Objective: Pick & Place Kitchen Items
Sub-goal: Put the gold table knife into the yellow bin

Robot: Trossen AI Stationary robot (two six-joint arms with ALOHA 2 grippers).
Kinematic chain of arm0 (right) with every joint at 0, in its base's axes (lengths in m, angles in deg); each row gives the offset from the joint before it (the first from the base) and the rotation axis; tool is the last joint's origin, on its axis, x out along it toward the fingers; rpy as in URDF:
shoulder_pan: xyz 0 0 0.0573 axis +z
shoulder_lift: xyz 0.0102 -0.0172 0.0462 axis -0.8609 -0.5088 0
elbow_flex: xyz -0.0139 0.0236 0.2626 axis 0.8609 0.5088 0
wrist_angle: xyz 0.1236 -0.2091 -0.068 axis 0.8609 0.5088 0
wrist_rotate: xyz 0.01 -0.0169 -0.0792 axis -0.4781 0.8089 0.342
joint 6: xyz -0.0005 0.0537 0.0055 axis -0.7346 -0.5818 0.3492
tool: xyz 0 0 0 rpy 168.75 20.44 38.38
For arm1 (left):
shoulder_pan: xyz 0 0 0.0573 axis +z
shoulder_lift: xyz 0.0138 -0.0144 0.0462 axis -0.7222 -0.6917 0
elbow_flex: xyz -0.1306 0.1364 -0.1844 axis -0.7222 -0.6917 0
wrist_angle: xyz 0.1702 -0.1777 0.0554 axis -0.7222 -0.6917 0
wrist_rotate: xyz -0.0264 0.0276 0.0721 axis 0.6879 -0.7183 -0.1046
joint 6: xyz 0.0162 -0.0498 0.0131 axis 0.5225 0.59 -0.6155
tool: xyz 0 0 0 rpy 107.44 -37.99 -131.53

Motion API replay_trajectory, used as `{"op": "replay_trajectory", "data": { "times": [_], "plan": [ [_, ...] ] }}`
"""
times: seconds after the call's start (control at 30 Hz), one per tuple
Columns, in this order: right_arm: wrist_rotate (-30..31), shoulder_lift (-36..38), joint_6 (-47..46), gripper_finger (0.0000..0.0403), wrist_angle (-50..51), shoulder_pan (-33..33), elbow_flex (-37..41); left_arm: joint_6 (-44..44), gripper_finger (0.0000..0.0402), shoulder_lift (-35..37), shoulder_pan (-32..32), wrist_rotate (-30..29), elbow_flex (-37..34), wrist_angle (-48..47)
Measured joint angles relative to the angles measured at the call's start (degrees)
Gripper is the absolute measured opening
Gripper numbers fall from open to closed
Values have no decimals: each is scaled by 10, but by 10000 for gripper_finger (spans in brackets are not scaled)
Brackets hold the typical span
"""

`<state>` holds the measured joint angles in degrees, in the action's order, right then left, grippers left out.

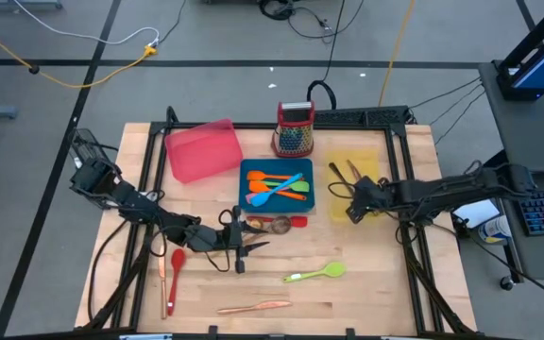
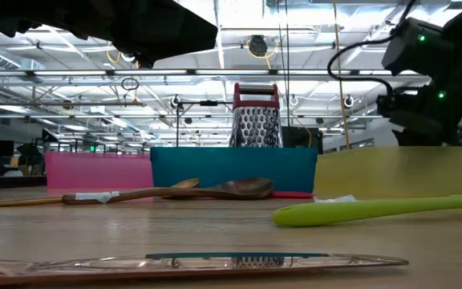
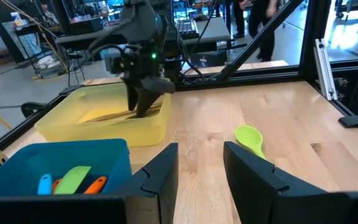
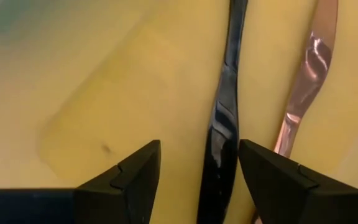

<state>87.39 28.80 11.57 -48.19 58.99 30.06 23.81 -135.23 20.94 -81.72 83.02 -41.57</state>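
In the yellow tray [image 1: 371, 161] lie a dark steel utensil [image 4: 225, 118] and a copper-toned one [image 4: 306, 81]. My right gripper [image 4: 197, 146] hangs open just above the tray [image 1: 354, 203], its fingers either side of the steel utensil and apart from it. My left gripper [image 3: 201, 152] stands open near the table's middle [image 1: 241, 247], level, with nothing between its fingers. Several bright silicone utensils [image 1: 277, 184] lie in the blue tray [image 1: 248, 168]. A green spoon [image 1: 314, 274], a red spatula [image 1: 176, 264] and a copper piece [image 1: 253, 307] rest flat on the table.
A pink tray [image 1: 201, 149] sits at the far left and a grater [image 1: 294, 129] stands behind the blue tray. A wooden spoon [image 2: 175, 193] and a small red item [image 1: 297, 222] lie just in front of the blue tray. Bare wood shows at the near right.
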Motion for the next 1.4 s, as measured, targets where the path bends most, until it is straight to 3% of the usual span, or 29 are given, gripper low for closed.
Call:
{"op": "replay_trajectory", "data": {
  "times": [0.3,0.6,0.83,1.07,1.4],
  "plan": [
    [0,77,48,211,-43,0,0,0,134,0,0,0,0,0],
    [-36,105,211,210,-258,25,-1,34,134,0,0,0,0,-16],
    [-45,104,281,210,-351,79,-1,70,134,0,-5,-26,0,-47],
    [-45,83,319,210,-427,154,-1,81,133,0,-33,-31,0,-48],
    [-45,-7,368,210,-578,234,-1,157,133,0,-106,-9,0,-47]
  ]
}}
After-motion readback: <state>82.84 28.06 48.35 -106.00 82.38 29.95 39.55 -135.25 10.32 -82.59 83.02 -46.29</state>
